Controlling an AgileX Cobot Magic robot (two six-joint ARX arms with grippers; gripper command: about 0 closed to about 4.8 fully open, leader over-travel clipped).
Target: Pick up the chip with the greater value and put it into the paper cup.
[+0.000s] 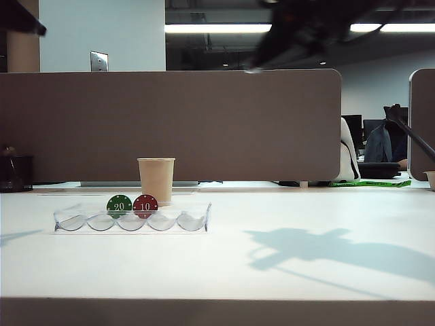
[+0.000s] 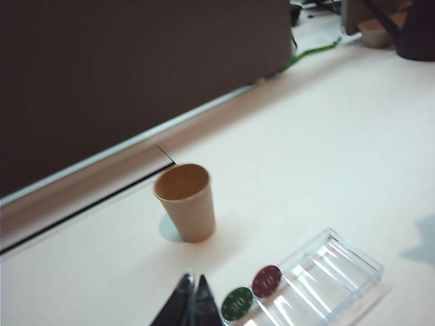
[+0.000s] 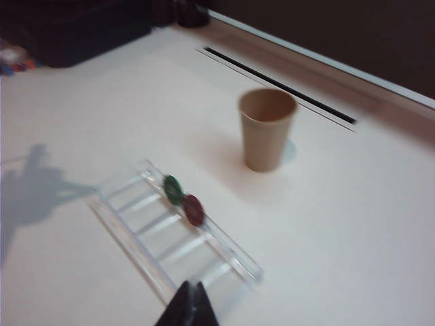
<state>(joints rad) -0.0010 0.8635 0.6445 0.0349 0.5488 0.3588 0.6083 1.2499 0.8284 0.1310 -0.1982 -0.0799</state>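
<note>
Blurring across the exterior view's top, a dark arm (image 1: 299,30) hides its hand; the green 20 chip (image 1: 119,205) stands beside the red 10 chip (image 1: 145,204) in a clear tray (image 1: 197,221) before the paper cup (image 1: 155,179) on the white tabletop (image 1: 272,272). Left wrist view: left hand (image 2: 194,302) pressed together, cropped. Right wrist view: right hand (image 3: 189,305) pressed together, blurred.
</note>
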